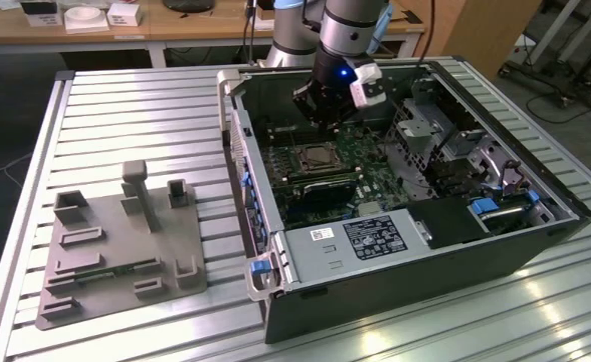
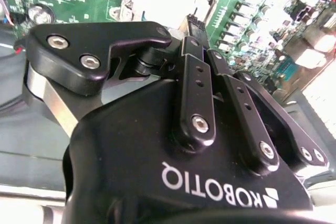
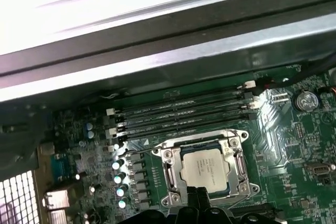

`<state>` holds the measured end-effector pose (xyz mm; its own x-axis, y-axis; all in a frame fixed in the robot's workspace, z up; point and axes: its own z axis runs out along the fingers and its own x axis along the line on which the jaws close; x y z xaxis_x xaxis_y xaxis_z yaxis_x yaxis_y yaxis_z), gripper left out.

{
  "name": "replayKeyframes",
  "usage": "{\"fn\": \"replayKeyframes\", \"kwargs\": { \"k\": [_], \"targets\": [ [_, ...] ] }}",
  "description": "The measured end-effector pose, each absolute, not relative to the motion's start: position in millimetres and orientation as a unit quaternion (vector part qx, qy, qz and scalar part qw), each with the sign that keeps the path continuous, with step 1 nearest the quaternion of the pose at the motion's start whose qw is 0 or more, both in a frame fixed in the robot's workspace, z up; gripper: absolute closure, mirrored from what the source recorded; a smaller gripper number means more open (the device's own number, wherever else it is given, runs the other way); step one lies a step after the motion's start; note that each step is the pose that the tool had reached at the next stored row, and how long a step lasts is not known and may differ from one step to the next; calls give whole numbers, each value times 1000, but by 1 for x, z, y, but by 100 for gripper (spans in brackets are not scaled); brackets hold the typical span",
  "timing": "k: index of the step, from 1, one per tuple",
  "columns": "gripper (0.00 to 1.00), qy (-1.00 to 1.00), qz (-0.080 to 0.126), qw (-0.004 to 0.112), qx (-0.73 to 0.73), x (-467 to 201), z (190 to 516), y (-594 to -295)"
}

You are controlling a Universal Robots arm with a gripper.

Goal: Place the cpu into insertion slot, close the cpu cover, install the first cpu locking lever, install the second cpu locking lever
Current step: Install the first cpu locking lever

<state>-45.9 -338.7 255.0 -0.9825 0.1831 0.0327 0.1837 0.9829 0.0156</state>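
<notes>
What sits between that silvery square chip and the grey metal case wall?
In the first wrist view, long dark memory slots lie between the silvery square chip and the grey metal case wall.

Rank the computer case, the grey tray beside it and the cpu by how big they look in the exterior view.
Largest to smallest:
1. case
2. grey tray, clearly smaller than the case
3. cpu, by far the smallest

The gaps are wide, so nearness to the camera does not change the order.
</notes>
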Motion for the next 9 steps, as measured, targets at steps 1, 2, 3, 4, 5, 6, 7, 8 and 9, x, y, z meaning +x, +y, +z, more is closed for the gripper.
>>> {"fn": "replayKeyframes", "kwargs": {
  "k": [1,2,3,4,5,6,7,8,9],
  "targets": [
    [89,-996,-9,16,-87,-46,255,-339],
    [89,-996,-9,16,-82,-46,255,-339],
    [89,-997,-9,16,-77,-46,255,-339],
    [89,-997,-9,16,-72,-46,255,-339],
    [89,-998,-9,16,-68,-46,255,-339],
    [89,-998,-9,16,-64,-46,255,-339],
    [89,-998,-9,16,-60,-46,255,-339],
    [89,-998,-9,16,-56,-46,255,-339],
    [89,-999,-9,16,-51,-46,255,-339]
  ]
}}
